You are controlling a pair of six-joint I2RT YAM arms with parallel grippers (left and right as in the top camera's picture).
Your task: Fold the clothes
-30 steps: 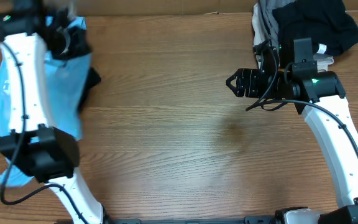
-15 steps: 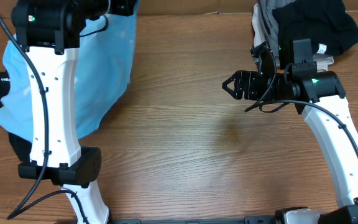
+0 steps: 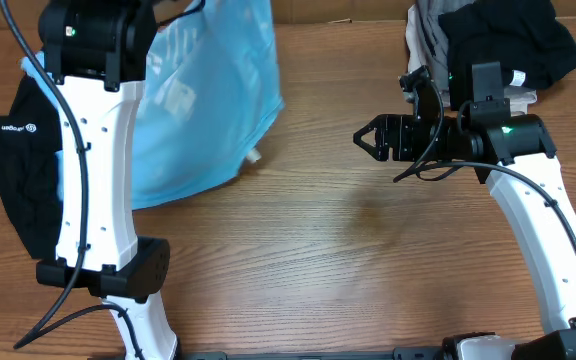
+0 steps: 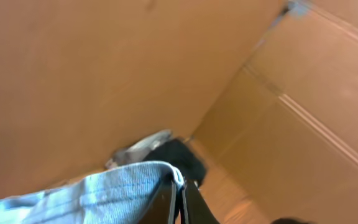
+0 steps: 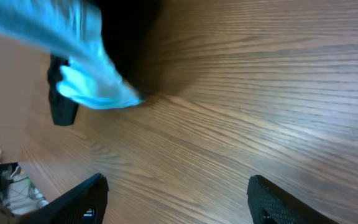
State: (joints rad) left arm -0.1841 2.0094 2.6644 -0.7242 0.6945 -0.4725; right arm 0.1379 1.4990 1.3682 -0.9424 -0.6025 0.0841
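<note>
My left gripper [image 4: 180, 199] is shut on the hem of the light blue T-shirt [image 4: 92, 196]. From overhead, the shirt [image 3: 208, 100] hangs from that gripper [image 3: 173, 10] at the table's far edge, and its lower part drapes onto the wood. A black top [image 3: 18, 170] with a small white logo lies at the left edge, partly behind the left arm. My right gripper [image 3: 368, 138] hovers open over bare wood to the right of the shirt, jaws pointing left. In the right wrist view it [image 5: 179, 196] holds nothing, and the blue shirt [image 5: 86, 68] shows ahead.
A heap of dark and grey clothes [image 3: 498, 40] sits at the far right corner behind the right arm. The left arm's white link [image 3: 98, 180] stands tall over the table's left side. Cardboard walls [image 4: 303, 93] rise behind the table.
The left arm has risen and swung right, dragging the blue shirt with it and uncovering the black top. The right gripper has edged slightly left, still open.
</note>
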